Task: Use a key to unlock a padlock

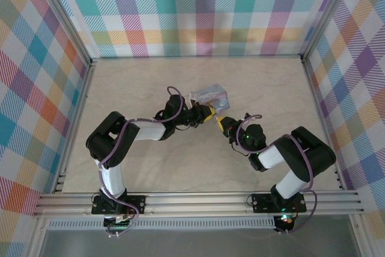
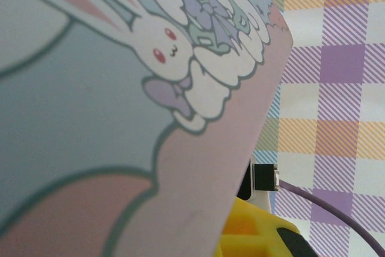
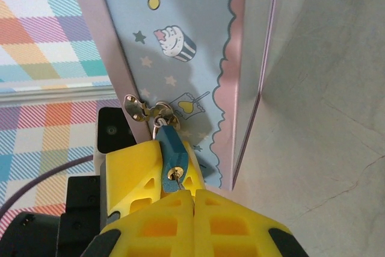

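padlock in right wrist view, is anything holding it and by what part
The left gripper grips the padlock by the sides of its blue body, a finger each side; its shackle hangs on a hasp.

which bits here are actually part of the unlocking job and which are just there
Job: padlock, hasp, tin, left gripper, right gripper.
Just there: purple cable, checked wall, table.
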Available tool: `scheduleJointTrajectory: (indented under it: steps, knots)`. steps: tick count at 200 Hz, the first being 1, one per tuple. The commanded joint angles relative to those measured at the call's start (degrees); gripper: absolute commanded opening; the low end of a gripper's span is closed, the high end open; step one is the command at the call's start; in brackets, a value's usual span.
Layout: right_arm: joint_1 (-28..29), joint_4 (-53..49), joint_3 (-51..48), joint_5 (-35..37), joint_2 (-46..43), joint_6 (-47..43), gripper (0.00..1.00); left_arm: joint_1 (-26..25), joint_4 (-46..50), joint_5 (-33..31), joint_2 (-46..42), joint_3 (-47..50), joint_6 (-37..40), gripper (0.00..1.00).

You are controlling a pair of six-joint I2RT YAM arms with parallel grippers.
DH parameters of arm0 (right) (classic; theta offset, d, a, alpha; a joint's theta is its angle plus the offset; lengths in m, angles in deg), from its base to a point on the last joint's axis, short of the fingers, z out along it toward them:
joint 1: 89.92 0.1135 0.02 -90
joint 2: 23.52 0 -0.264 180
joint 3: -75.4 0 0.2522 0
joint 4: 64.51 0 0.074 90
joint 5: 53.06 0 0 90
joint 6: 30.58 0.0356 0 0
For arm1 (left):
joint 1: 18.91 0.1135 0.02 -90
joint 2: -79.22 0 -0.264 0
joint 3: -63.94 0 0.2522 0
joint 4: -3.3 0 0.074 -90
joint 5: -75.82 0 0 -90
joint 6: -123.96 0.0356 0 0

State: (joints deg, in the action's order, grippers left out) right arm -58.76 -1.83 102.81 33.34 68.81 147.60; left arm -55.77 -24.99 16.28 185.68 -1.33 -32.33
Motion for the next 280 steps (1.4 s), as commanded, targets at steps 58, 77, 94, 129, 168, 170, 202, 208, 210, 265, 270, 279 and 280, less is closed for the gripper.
scheduleJointTrajectory:
  steps: [58,77,94,129,168,170,202,208,210,265,270,279,280]
  knots:
    - [0.48,4.15,3.05,1.31,0.27,0.6,0.0,-1.19,-5.07,6.15,0.68,0.53,-1.75,0.04]
    - [0.48,3.79,3.72,0.4,1.22,-3.59,0.0,-1.19,-5.0,6.28,0.64,0.46,-1.83,0.04]
    - [0.6,4.23,4.22,-0.25,2.79,-5.92,0.0,-1.19,-4.82,6.44,0.43,0.35,-1.75,0.04]
    - [1.27,4.04,4.03,1.52,1.65,-12.84,0.0,-1.19,-4.46,6.36,0.51,0.49,-1.72,0.04]
    - [1.28,4.15,4.48,0.76,1.19,-11.01,0.0,-1.16,-4.61,6.5,0.76,0.36,-1.75,0.03]
    - [1.28,4.15,4.46,0.84,1.05,-10.71,0.0,-1.19,-4.51,6.42,0.77,0.35,-1.75,0.04]
    - [0.65,4.2,4.52,0.7,0.23,-2.7,0.0,-1.19,-4.53,6.72,0.81,0.49,-1.58,0.04]
    - [0.66,4.19,4.54,0.7,0.34,-0.92,0.0,-1.19,-4.66,6.8,0.94,0.57,-1.66,0.03]
    - [0.66,4.18,4.54,0.7,0.35,-0.4,0.0,-1.19,-4.72,6.78,0.95,0.53,-1.66,0.03]
    - [0.57,4.15,7.0,-1.79,2.29,7.38,0.0,-1.35,-5.27,7.32,0.86,0.57,-1.75,0.03]
    - [0.49,4.22,7.0,-1.6,2.59,7.92,0.0,-1.37,-5.35,7.33,0.86,0.59,-1.83,0.03]
    - [0.31,4.24,7.07,-1.59,2.94,8.21,0.0,-1.37,-5.43,7.38,0.78,0.56,-1.83,0.03]
    - [0.27,4.24,7.08,-1.59,2.94,8.13,0.0,-1.37,-5.42,7.4,0.77,0.55,-1.83,0.03]
